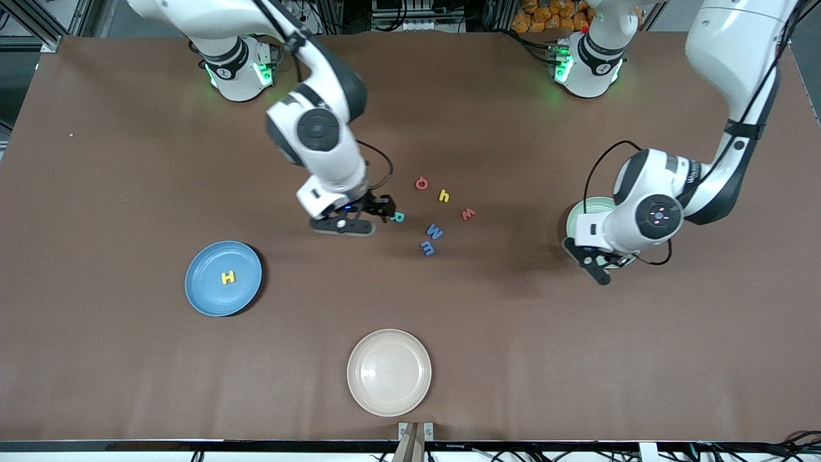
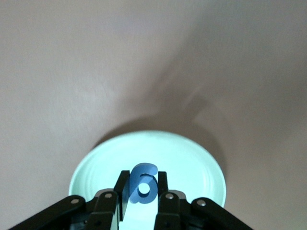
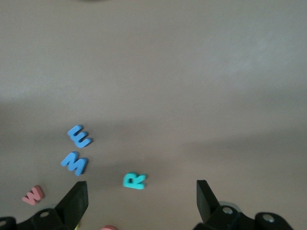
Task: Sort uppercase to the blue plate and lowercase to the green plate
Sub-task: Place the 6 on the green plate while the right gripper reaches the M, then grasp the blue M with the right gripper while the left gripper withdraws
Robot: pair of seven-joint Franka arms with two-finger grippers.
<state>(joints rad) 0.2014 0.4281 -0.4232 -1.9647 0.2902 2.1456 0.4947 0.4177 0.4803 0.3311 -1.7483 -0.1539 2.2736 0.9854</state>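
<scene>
My left gripper hangs over the green plate, shut on the blue lowercase g; the left wrist view shows the g between the fingers with the green plate below. My right gripper is open, high over the table, with the teal R below its fingers. In the right wrist view the R lies between the spread jaws of the right gripper. The yellow H lies on the blue plate. Loose on the table are red Q, yellow h, red w, blue M and blue m.
A cream plate sits near the table's front edge, nearer the camera than the letters. The letter cluster lies mid-table between the two arms. The blue plate is toward the right arm's end, the green plate toward the left arm's end.
</scene>
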